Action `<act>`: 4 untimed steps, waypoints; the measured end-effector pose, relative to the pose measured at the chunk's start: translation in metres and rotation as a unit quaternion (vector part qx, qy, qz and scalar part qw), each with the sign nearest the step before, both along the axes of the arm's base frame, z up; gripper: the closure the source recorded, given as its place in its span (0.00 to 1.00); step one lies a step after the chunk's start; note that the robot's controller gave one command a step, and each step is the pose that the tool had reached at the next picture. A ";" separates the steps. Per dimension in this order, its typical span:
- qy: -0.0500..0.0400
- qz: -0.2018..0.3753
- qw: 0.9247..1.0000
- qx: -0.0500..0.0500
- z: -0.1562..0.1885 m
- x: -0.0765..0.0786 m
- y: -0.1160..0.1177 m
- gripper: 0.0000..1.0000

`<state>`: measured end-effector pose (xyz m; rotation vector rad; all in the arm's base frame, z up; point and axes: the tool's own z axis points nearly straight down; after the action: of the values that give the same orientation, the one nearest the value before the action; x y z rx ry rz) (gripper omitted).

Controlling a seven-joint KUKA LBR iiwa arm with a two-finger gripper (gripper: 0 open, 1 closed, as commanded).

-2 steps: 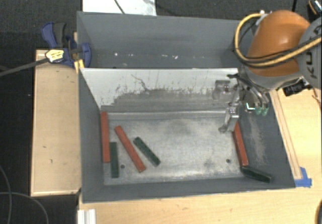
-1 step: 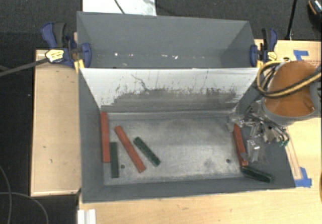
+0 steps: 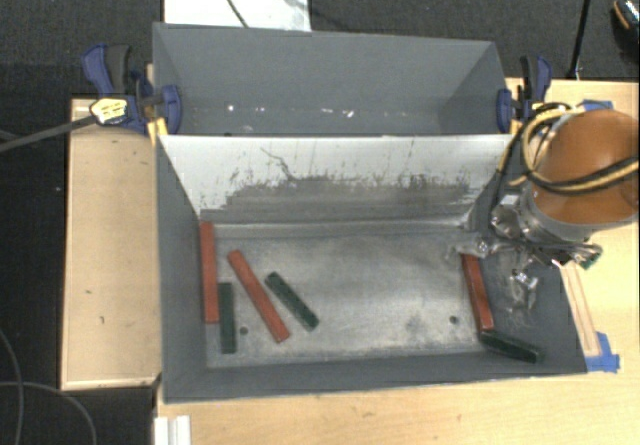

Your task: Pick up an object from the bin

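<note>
My gripper (image 3: 520, 280) hangs over the bin's right side, just right of a red stick (image 3: 477, 291) that lies lengthwise by the right wall. A dark green stick (image 3: 510, 345) rests on the bin's front right corner, below the gripper. Nothing shows in the gripper's grasp.
At the bin's left lie two more red sticks (image 3: 209, 273) (image 3: 258, 295) and two dark green sticks (image 3: 291, 300) (image 3: 227, 317). The arm with its orange cover and cables comes in over the right rim.
</note>
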<state>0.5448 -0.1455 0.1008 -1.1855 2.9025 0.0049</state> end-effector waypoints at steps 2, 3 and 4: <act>-0.001 0.285 0.958 0.002 -0.029 0.003 0.004 0.00; 0.000 0.287 0.958 0.001 -0.028 0.005 0.009 0.00; 0.000 0.284 0.959 0.000 -0.028 0.005 0.008 1.00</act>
<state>0.5497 -0.1376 0.0728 -1.9619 2.4469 0.0062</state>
